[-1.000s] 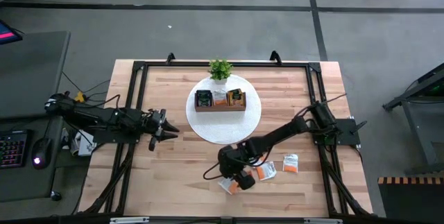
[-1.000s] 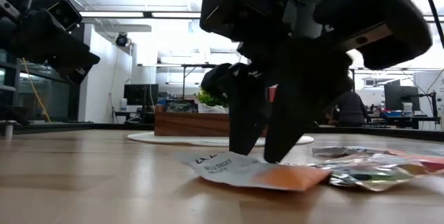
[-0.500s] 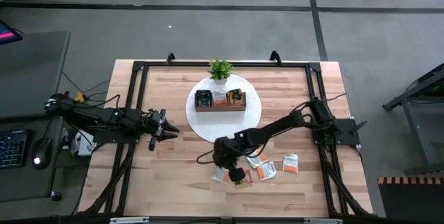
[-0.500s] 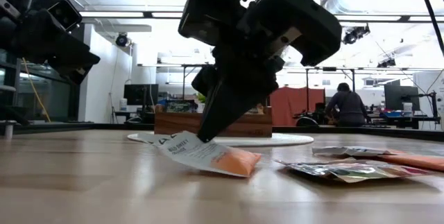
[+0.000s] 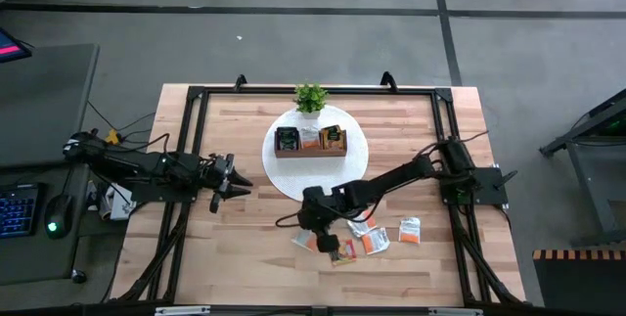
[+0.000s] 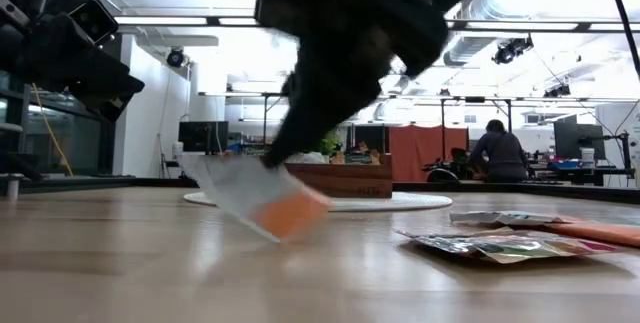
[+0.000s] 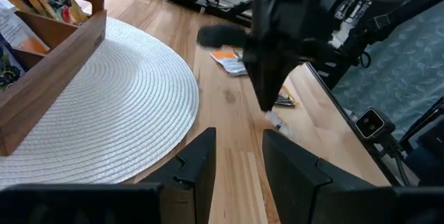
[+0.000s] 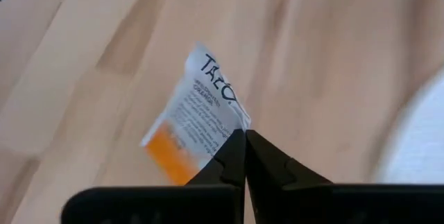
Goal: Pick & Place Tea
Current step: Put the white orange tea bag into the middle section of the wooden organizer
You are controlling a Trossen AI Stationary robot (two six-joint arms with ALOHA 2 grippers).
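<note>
My right gripper [image 5: 317, 232] is shut on a tea sachet [image 8: 194, 113], white with an orange end, near the table's middle, just in front of the round white mat [image 5: 318, 181]. In the low view the sachet [image 6: 262, 199] hangs tilted under the fingers, orange end lowest. More tea sachets [image 5: 368, 238] lie flat on the wood to the right. The wooden tray [image 5: 310, 142] with sachets in it stands on the mat. My left gripper [image 7: 239, 160] waits open at the table's left [image 5: 235, 181], holding nothing. My right gripper pinches the sachet at a corner of its white printed end [image 8: 234, 130] between its two fingertips. The fingers slant down from the table's right. The sachet hangs tilted below them with its orange end [image 6: 292, 215] lowest and looks clear of the wood.
A small green potted plant [image 5: 310, 96] stands behind the tray at the mat's far edge. A single sachet [image 5: 410, 230] lies farther right. A black frame [image 5: 196, 96] borders the tabletop. A person sits in the room beyond the table [image 6: 493, 153].
My right gripper has shut on the white-orange sachet, then gone up and toward the table's left and far side, nearer the mat, rolling a little. The sachet first tipped with its orange end on the wood, then came up hanging under the fingers.
</note>
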